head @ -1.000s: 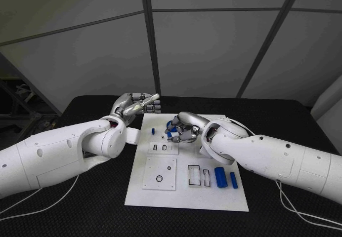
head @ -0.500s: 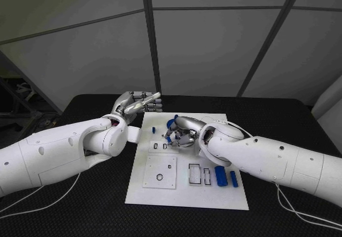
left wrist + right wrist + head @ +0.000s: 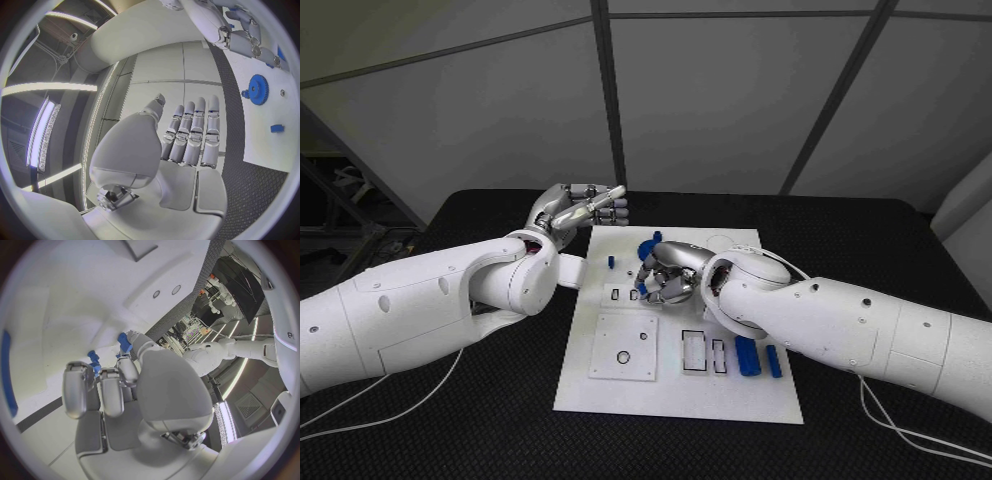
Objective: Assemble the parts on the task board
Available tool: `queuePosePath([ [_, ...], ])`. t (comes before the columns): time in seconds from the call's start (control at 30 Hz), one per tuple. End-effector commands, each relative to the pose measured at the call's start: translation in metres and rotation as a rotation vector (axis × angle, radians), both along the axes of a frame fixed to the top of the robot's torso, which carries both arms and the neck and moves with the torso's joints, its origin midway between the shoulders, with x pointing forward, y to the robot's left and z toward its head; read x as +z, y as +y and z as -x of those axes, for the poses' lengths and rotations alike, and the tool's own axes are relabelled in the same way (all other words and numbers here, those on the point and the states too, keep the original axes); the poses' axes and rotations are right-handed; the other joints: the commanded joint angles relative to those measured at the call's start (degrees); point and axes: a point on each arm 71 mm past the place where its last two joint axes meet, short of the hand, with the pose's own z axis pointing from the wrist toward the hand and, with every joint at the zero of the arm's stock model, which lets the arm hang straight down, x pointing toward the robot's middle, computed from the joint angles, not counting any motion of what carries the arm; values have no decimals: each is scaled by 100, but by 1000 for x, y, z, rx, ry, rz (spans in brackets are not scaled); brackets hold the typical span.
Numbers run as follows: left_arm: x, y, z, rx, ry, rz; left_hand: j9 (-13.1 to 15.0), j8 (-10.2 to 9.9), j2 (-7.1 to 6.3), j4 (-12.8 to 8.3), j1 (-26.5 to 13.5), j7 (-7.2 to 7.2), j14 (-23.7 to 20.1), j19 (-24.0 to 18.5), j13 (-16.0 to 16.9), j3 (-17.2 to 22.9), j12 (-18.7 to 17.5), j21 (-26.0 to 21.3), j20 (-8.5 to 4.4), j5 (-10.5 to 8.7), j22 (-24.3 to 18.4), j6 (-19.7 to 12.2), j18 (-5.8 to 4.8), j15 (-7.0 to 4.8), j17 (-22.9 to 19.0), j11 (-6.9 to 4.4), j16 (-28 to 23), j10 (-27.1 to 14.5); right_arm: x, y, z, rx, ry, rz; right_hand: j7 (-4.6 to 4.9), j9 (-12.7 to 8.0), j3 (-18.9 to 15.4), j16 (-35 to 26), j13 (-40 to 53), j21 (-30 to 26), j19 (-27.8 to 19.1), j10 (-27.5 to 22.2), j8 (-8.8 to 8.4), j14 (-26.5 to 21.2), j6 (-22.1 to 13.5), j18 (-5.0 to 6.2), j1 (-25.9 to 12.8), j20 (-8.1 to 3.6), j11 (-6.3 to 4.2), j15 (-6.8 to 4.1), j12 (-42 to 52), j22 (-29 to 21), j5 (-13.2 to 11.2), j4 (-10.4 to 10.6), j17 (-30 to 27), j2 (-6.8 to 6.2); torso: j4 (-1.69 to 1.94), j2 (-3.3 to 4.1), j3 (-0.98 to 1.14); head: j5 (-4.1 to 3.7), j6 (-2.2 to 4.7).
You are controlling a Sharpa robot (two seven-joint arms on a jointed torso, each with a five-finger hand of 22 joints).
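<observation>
Right hand pinches a blue part over the task board; left hand hovers empty, fingers extended.

Head camera sits high, looking down over both arms onto the flat white rectangular task board on the black table. Left wrist fisheye looks from behind the silver left hand, board alongside. Right wrist fisheye sits close behind the silver right hand, low over that shared board.

Board smooth matt white plastic; desk black, rough-textured; fingers satin metal; arms glossy white.
</observation>
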Motion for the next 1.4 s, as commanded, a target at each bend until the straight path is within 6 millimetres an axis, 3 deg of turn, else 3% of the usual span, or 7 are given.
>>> queuePosePath([
  [0.03,2,-2,0,-14,-10,0,-4,-32,64,-35,9,-1,54,-47,0,-9,5,-7,10,-21,-5,36,32,3,9,5,-30,34,-1,1,1,13,6,20,-1,110,36,10,-5,19,20,-30,38,495,28,-35,-34,9,-5,-7,-37,552,-2,0,1080,7,6,2,-2,-6,-3],
  [0.47,2,-1,0,-12,-10,0,-4,-35,65,-38,11,-1,54,-48,-1,-8,1,-6,10,-21,-5,36,32,3,11,5,-32,33,-4,1,1,16,14,28,1,111,35,9,-14,14,14,-39,39,494,25,-33,-43,10,-3,-6,-46,544,-5,1,1079,0,3,2,-3,-6,-14],
  [1.4,2,-1,0,-11,-10,-1,-5,-47,67,-50,14,2,55,-53,-7,-3,-16,-3,11,-22,-4,36,32,5,17,7,-41,25,-6,0,0,13,19,64,126,61,82,19,-332,-42,-71,-346,-109,498,-301,-11,-184,85,100,81,-364,454,-73,-28,1102,-203,3,-1,-1,-21,-33],
])
